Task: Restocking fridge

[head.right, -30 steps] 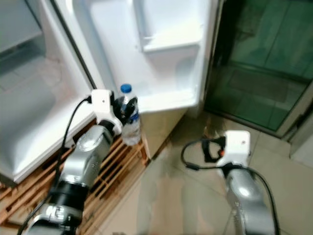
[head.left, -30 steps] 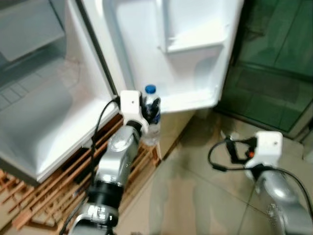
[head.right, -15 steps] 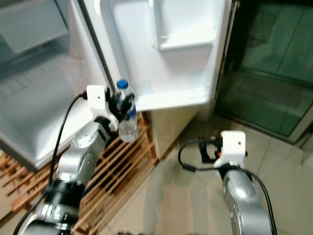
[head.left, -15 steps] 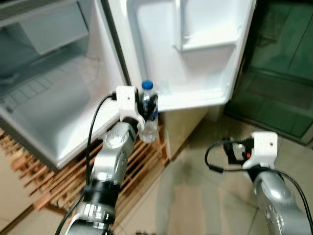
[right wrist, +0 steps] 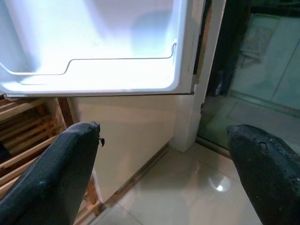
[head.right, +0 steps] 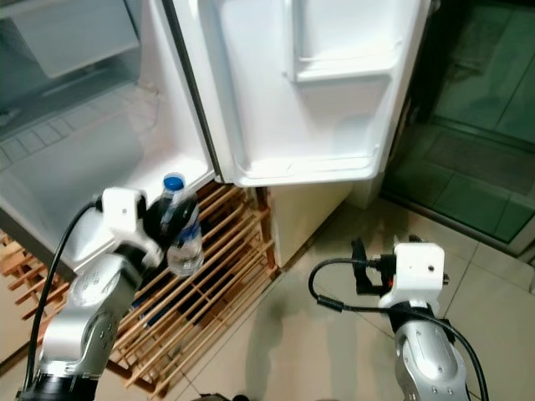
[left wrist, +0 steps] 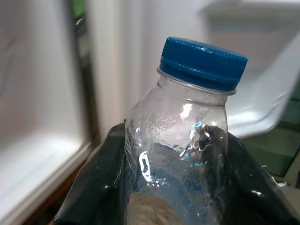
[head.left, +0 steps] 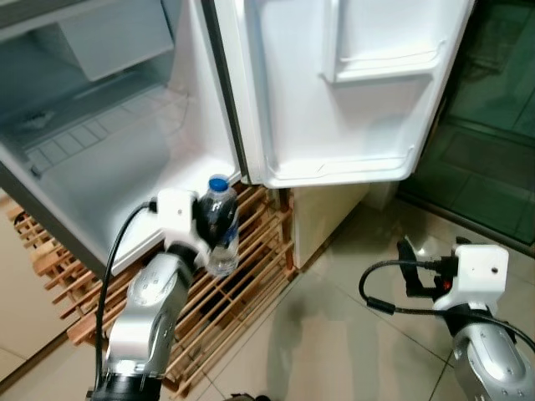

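the left gripper (head.left: 213,225) is closed around a clear water bottle (head.left: 221,224) with a blue cap (left wrist: 203,62), holding it upright above the wooden pallet (head.left: 242,267), just near the open fridge (head.left: 125,159) and below its door shelf (head.left: 343,167). the right gripper (right wrist: 161,173) is wide open and empty, low over the tiled floor (head.left: 334,334) on the right.

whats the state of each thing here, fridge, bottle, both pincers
White fridge door: swung open, its shelves bare.
White fridge compartment: open, nothing on its floor.
Clear plastic water bottle with blue cap: capped, upright, held off the ground.
Left pincer: shut on the bottle's body.
Right pincer: open, holding nothing, low above the tiled floor.
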You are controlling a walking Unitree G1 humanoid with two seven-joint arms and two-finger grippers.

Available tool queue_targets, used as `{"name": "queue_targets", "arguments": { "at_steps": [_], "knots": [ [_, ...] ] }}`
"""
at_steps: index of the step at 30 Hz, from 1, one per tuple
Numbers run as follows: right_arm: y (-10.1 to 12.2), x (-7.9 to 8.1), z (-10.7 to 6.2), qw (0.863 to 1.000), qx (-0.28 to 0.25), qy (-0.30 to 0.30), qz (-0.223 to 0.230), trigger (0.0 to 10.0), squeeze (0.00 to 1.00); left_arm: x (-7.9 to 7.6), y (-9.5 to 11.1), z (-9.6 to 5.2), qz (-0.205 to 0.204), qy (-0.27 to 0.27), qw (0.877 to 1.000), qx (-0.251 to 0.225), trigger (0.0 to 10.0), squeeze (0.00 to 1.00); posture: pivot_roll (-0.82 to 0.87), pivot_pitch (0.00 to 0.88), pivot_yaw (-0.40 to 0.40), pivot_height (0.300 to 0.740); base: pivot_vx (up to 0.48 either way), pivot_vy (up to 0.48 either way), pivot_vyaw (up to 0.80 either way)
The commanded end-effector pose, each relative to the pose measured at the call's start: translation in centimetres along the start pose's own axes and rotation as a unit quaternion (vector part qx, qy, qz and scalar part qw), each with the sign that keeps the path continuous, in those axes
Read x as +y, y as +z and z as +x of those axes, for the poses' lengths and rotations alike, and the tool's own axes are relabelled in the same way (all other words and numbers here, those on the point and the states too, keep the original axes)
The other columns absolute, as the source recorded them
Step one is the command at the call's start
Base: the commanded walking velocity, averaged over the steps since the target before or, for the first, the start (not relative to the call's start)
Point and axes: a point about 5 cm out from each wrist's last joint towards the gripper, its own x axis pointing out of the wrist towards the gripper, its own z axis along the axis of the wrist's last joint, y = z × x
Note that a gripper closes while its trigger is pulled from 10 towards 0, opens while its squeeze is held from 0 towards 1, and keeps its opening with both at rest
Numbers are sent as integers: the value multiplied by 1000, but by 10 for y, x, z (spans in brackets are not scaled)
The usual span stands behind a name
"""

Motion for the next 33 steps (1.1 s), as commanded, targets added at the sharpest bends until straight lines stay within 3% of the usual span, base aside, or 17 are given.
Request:
{"name": "queue_targets", "arguments": {
  "at_steps": [1, 10, 13, 17, 18, 23, 28, 33],
  "knots": [
    [-2, 4, 3, 1000, 3, 4, 6, 10000, 0, 1, 0, 3, 14, 2, 1000, 4, 10000, 0, -241, 0, 163, 740, 259, -401, 675],
    [-4, 6, 2, 1000, 3, 5, 4, 10000, 0, -3, 3, 10, -8, -13, 1000, -2, 10000, 0, -248, 0, 175, 740, 290, -378, 144],
    [-2, 5, 4, 1000, -1, 6, 1, 10000, 0, 3, 11, 15, -7, 5, 1000, -13, 10000, 0, -247, 0, 174, 740, 131, -90, 0],
    [3, 7, 5, 1000, -10, 15, -4, 10000, 0, 20, 34, 30, 28, 47, 998, -34, 10000, 0, -236, 0, 161, 740, 0, 0, 0],
    [4, 8, 4, 1000, -9, 21, -4, 10000, 0, 31, 52, 40, 34, 67, 996, -56, 10000, 0, -232, 0, 153, 740, 0, 0, 0],
    [2, 10, 0, 1000, -2, 31, -2, 10000, 0, 34, 69, 47, 27, 64, 995, -76, 10000, 0, -227, 0, 141, 740, 0, 0, 0],
    [1, 14, -3, 999, 6, 40, 1, 10000, 0, 13, 81, 60, -40, 15, 995, -89, 10000, 0, -239, 0, 138, 740, 0, 0, 0],
    [-1, 14, -10, 999, 17, 41, -1, 10000, 0, -8, 84, 74, -65, -23, 991, -110, 10000, 0, -262, 0, 135, 740, 0, 0, 0]
  ]
}}
